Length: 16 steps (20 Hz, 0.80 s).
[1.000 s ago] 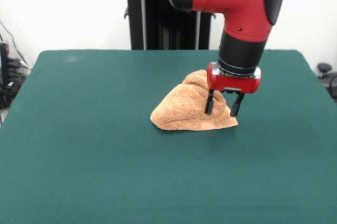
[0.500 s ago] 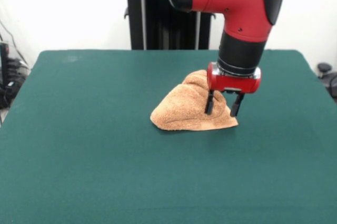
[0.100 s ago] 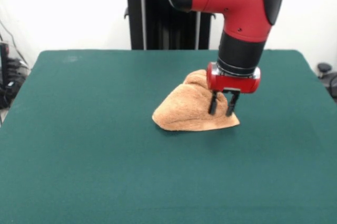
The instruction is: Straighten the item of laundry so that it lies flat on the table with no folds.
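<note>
The item of laundry (image 3: 181,111) is an orange-tan terry towel, bunched into a low mound near the middle of the dark green table (image 3: 79,155). Its folds rise toward the back and a flat corner points right. My gripper (image 3: 221,109) comes down from above onto the mound's right side. Its two black fingers (image 3: 212,103) are only partly closed, with a clear gap still between them. The red wrist and the fingers hide part of the towel behind them.
The black pedestal (image 3: 158,19) stands behind the table's far edge. Cables and dark gear lie off the table at the left (image 3: 8,77), and a dark object sits off the right edge (image 3: 326,74). Green tabletop surrounds the towel on all sides.
The fingers have partly closed inward from a wide stance, and the towel's left edge has shifted slightly to the right.
</note>
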Motion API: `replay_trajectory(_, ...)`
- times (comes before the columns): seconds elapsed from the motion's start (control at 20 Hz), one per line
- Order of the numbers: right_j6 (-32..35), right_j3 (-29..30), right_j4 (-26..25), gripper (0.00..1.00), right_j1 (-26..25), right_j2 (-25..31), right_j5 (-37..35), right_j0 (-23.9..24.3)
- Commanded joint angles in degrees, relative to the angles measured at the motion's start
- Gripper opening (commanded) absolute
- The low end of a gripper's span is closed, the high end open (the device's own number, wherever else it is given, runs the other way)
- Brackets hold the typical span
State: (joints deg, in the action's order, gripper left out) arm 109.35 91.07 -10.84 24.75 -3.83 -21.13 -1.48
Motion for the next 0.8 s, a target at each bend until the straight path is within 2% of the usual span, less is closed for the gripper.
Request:
replay_trajectory(0.05,7.95,1.89,0.43,0.00,-2.90,2.56,2.78,-0.66)
replay_trajectory(0.8,8.72,1.29,1.64,0.00,-4.34,3.33,2.67,-0.44)
